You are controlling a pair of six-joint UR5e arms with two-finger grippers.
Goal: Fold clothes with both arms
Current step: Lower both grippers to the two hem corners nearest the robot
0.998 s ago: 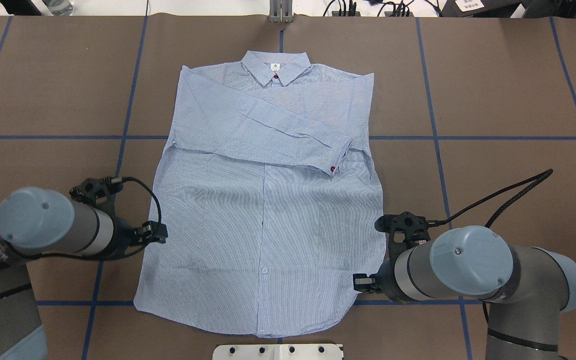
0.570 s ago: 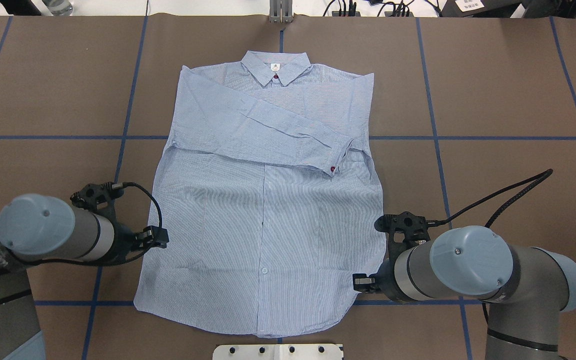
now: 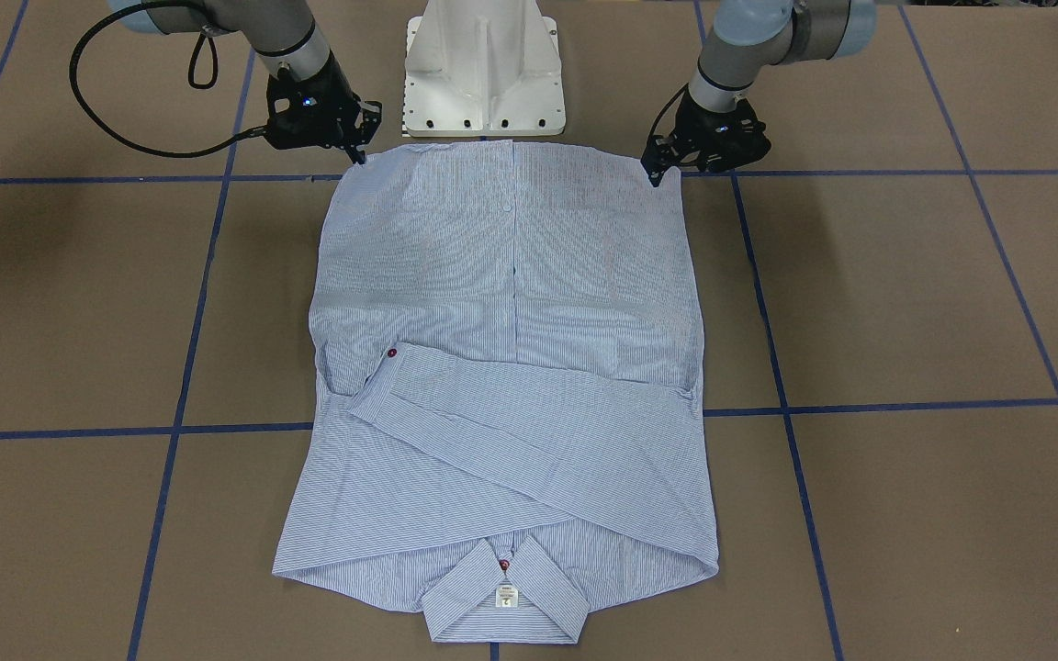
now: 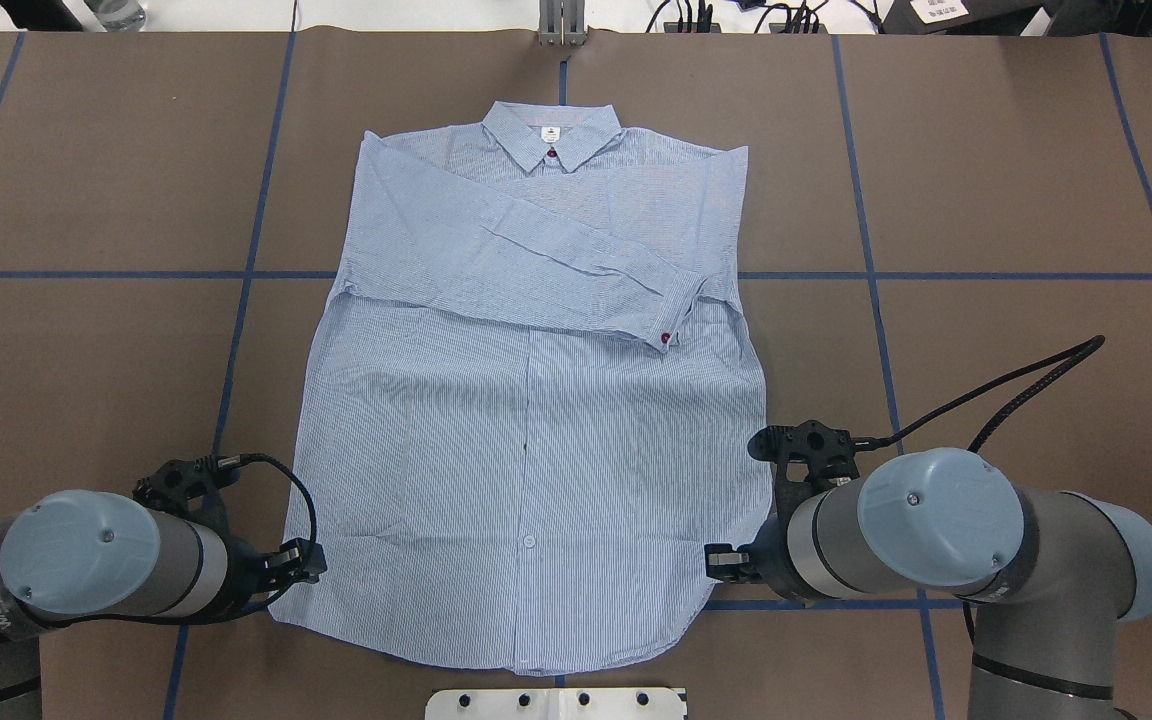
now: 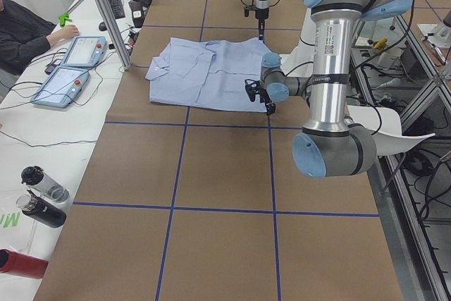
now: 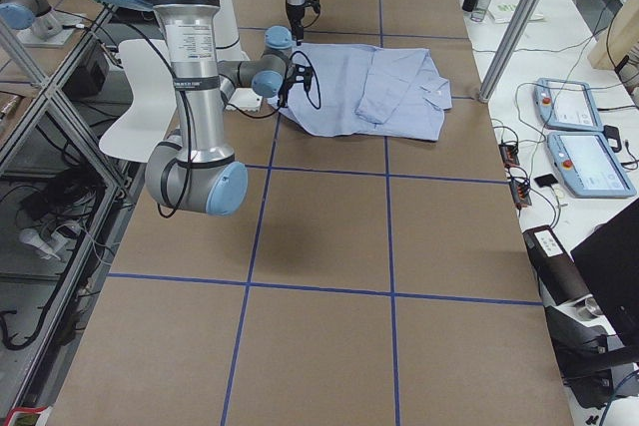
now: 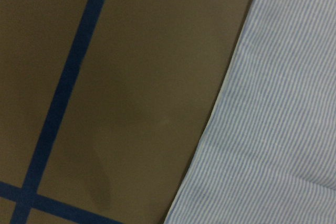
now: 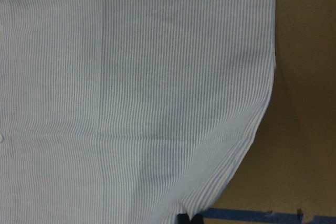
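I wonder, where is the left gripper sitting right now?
In the overhead view the left gripper is lower left, beside the near-left hem corner of the shirt; in the front-facing view it is upper right, right of the white pedestal.

- shirt: thin woven cloth, matt, softly creased
- table cover: brown, matt, paper-like, with smooth blue tape lines
- left arm and right arm: smooth silver-grey metal tubes with a dull sheen
- joint caps: satin light blue plastic

Bright even light; shirt blurry (and dim) in left wrist view.
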